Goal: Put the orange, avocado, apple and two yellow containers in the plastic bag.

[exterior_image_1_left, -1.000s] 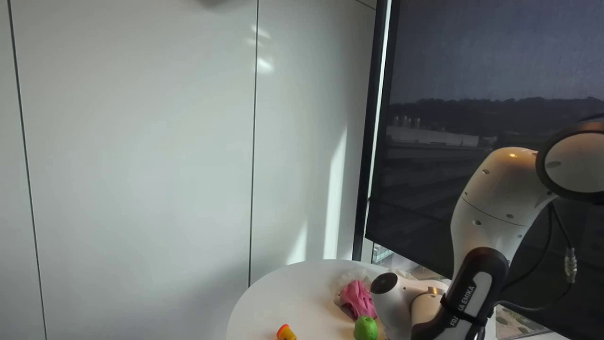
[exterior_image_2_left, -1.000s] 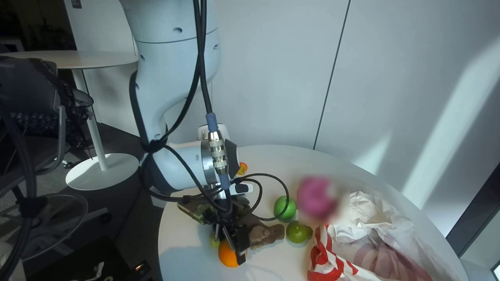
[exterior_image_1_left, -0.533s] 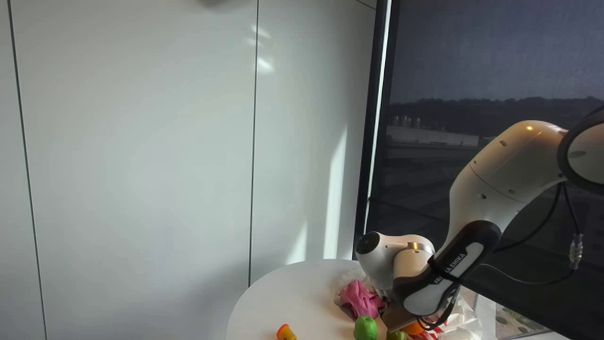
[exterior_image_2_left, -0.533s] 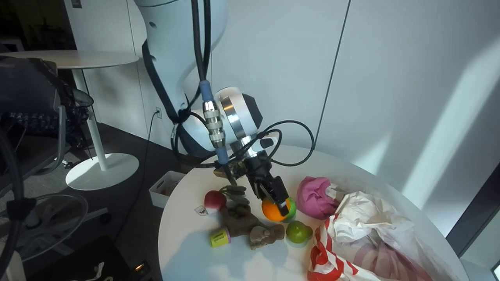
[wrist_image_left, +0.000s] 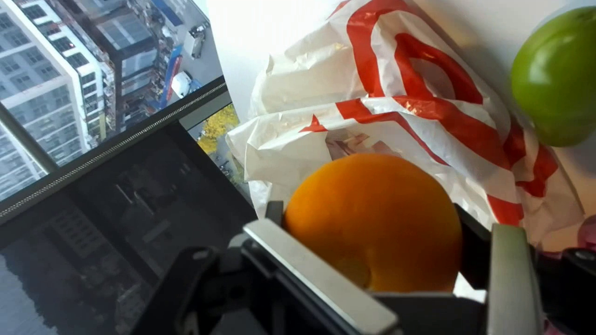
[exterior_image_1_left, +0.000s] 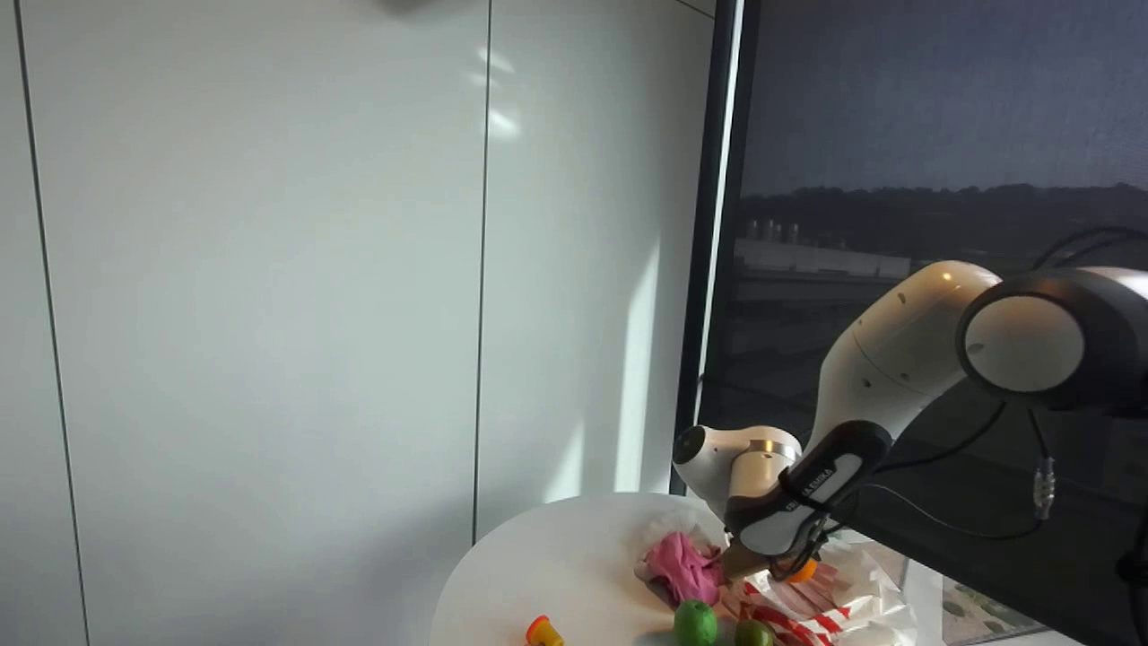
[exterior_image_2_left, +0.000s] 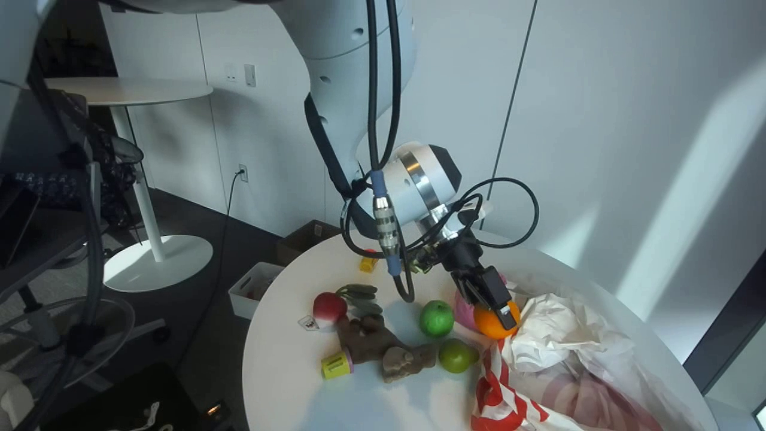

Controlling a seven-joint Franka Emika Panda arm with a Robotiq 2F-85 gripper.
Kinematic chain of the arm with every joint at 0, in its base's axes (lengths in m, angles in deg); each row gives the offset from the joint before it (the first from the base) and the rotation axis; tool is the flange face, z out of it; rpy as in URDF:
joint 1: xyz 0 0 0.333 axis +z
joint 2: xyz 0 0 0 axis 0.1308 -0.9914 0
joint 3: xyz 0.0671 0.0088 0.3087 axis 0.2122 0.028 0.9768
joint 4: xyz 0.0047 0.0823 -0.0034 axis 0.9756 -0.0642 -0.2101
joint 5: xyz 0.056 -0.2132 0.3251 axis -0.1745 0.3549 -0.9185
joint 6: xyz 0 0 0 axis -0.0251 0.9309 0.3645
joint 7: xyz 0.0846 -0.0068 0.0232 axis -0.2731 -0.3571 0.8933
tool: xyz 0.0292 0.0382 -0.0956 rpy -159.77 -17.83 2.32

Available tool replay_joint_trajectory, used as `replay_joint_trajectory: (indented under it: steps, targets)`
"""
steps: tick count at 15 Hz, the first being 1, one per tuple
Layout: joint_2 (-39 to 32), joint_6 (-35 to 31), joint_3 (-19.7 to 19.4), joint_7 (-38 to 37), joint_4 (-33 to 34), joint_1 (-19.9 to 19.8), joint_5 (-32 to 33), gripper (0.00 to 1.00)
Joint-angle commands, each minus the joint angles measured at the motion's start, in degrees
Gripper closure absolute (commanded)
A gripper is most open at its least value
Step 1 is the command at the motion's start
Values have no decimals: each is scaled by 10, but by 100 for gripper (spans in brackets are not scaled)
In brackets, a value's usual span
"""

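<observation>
My gripper (wrist_image_left: 372, 232) is shut on the orange (wrist_image_left: 377, 209), a finger on each side. In an exterior view the held orange (exterior_image_2_left: 492, 323) appears above the table, at the far-left edge of the plastic bag (exterior_image_2_left: 556, 329). The bag is white with red print and lies crumpled. It shows beneath the orange in the wrist view (wrist_image_left: 307, 97). The green apple (exterior_image_2_left: 437, 318) and the olive-green avocado (exterior_image_2_left: 456, 356) sit left of the bag. A yellow container (exterior_image_2_left: 336, 365) lies on its side at the front left. Another with a red rim (exterior_image_2_left: 368, 262) is farther back.
A pink cloth (exterior_image_1_left: 680, 567) lies beside the bag, partly behind the gripper. A brown lumpy object (exterior_image_2_left: 371, 342) and a red radish-like item (exterior_image_2_left: 330, 307) lie on the round white table (exterior_image_2_left: 287, 383). A dark window shade (exterior_image_1_left: 897, 135) stands behind the arm.
My gripper has lifted the orange from low at the table's front left and carried it right, past the apple, to the bag's edge. The other objects stay put.
</observation>
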Motion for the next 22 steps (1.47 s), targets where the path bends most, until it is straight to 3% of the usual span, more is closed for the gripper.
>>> replay_joint_trajectory:
  steps: [1,7,8,10,15,22]
  targets:
    - [-104,34,-18,-25,113,-22,0,42]
    - [-219,31,-36,-41,232,-56,-34,42]
    - [-228,29,-38,-44,242,-57,-40,4]
    - [-229,19,-42,-55,245,-53,-40,0]
    - [-152,-10,-18,-45,163,-47,-59,0]
    - [12,-96,53,48,-36,-24,-109,0]
